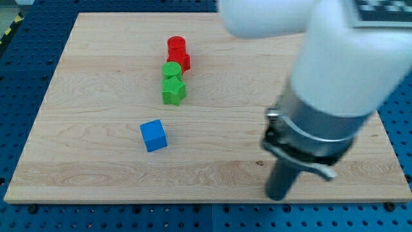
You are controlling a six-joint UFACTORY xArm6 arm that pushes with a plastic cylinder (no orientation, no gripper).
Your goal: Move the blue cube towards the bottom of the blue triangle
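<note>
The blue cube (153, 136) sits on the wooden board (90, 77), left of centre toward the view's bottom. My tip (278, 196) rests on the board near the bottom right, far to the right of the blue cube and apart from every block. No blue triangle shows; the large white and grey arm (335, 84) covers the right part of the board and may hide it.
A column of blocks stands above the blue cube: a red cylinder (176, 45), a red block (181, 61) under it, a green cylinder (171, 69) and a green star (173, 91), touching or nearly so. A blue pegboard table (26, 71) surrounds the board.
</note>
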